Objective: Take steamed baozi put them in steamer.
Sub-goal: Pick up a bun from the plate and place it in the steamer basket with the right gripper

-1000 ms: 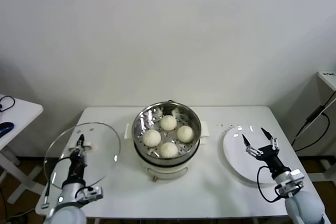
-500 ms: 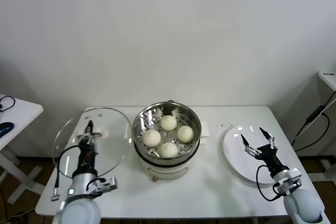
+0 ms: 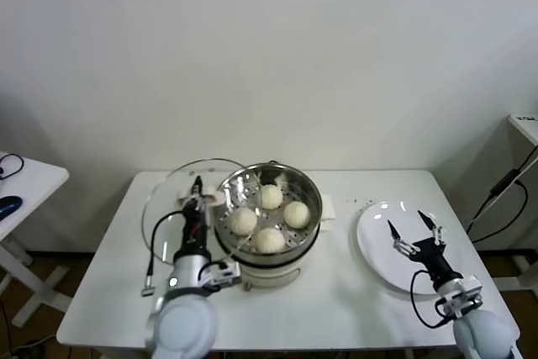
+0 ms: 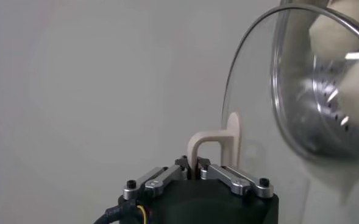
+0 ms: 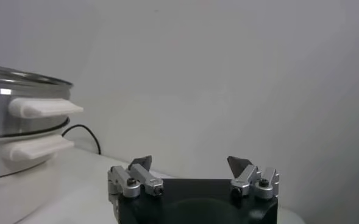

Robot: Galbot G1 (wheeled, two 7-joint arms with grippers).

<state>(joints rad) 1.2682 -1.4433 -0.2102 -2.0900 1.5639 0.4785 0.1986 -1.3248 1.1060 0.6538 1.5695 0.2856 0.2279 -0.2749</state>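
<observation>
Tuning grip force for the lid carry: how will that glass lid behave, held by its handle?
The glass lid is probably rigid but fragile: it looks like clear glass. The left gripper pinches only the small white handle, so the wide disc may swing or twist about the fingers. It hangs at the rim of the steamer, so a bump there seems the main risk.

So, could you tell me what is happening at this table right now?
All four baozi already sit in the steamer. The left gripper is shut on the handle of the glass lid, holding it tilted at the steamer's left rim, not yet covering it. The right gripper hangs open over the bare white plate, idle.
</observation>
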